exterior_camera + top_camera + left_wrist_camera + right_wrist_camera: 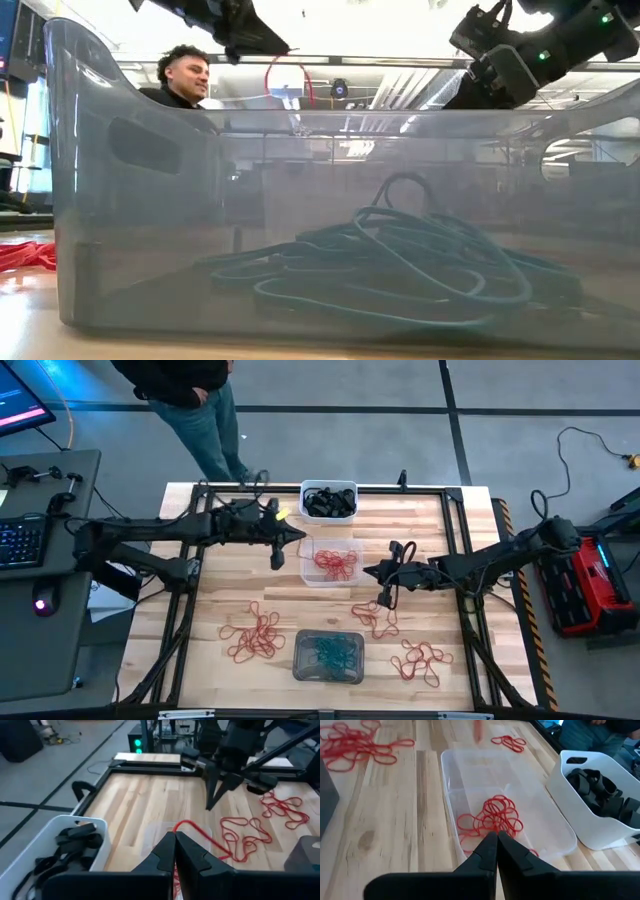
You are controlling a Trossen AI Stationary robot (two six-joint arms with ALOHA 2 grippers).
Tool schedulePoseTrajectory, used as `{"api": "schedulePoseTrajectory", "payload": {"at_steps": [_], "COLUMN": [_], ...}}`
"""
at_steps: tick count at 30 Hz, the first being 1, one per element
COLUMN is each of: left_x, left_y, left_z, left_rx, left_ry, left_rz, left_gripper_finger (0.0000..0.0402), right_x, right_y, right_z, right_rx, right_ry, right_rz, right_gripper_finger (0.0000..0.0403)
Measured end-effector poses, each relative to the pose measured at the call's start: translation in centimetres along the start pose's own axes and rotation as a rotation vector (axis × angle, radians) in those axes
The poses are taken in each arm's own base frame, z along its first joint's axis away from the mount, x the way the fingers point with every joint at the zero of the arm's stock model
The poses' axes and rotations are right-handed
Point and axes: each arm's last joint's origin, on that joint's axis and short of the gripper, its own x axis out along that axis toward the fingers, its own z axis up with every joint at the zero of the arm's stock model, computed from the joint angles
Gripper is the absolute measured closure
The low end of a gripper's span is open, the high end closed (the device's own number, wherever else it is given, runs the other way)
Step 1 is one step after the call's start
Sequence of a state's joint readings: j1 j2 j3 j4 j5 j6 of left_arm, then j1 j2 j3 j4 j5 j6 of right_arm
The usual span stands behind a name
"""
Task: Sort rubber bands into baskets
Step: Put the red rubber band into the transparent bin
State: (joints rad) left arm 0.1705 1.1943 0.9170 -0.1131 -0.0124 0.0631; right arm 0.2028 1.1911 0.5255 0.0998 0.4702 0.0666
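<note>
The clear basket [333, 561] lies mid-tabletop [230, 600], its long axis running crosswise, the white basket [328, 499] of black bands just beyond it. The left hand [277, 557], beside its left wall, is clenched on a red rubber band [192, 826]. The right hand [384, 598], near its right corner, is clenched and empty. The grey basket [328, 657] lies nearer, crosswise.
</note>
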Motion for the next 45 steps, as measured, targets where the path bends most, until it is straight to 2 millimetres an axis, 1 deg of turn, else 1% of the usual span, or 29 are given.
{"api": "schedulePoseTrajectory", "payload": {"at_steps": [8, 12, 15, 18, 26, 29, 33, 36, 42, 45], "left_x": [5.6, 8.5, 10.3, 11.7, 14.2, 14.8, 14.8, 14.4, 13.4, 12.7], "left_y": [-1.0, -1.5, -1.6, -1.6, -1.8, -1.8, -1.8, -2.0, -2.6, -2.7], "left_z": [-0.1, -0.4, -0.8, -1.7, -4.6, -5.4, -5.5, -5.0, -3.9, -3.1], "left_rx": [0.041, 0.073, 0.091, 0.093, 0.1, 0.106, 0.125, 0.146, 0.18, 0.184], "left_ry": [0.105, 0.153, 0.184, 0.23, 0.341, 0.373, 0.382, 0.362, 0.332, 0.305], "left_rz": [-0.057, -0.095, -0.101, -0.107, -0.11, -0.089, -0.091, -0.098, -0.113, -0.109], "left_gripper_finger": [0.0401, 0.0401, 0.0401, 0.0401, 0.0401, 0.0401, 0.0387, 0.0363, 0.0298, 0.0281], "right_x": [-0.2, -0.2, -0.2, -0.2, -0.2, -0.2, -0.2, -0.2, -0.2, -0.2], "right_y": [-0.1, -0.2, -0.2, -0.2, -0.2, -0.2, -0.2, -0.2, -0.1, -0.1], "right_z": [-0.5, -0.8, -0.8, -0.8, -0.8, -0.8, -0.8, -0.8, -0.7, -0.7], "right_rx": [-0.017, -0.017, -0.02, -0.016, -0.012, 0.004, 0.033, 0.049, 0.054, 0.058], "right_ry": [0.053, 0.075, 0.081, 0.083, 0.082, 0.082, 0.081, 0.081, 0.075, 0.07], "right_rz": [-0.009, -0.012, -0.015, -0.019, -0.021, -0.022, -0.023, -0.023, -0.007, 0.001], "right_gripper_finger": [0.0403, 0.0403, 0.0403, 0.0403, 0.0403, 0.0403, 0.0403, 0.0403, 0.0403, 0.0403]}}
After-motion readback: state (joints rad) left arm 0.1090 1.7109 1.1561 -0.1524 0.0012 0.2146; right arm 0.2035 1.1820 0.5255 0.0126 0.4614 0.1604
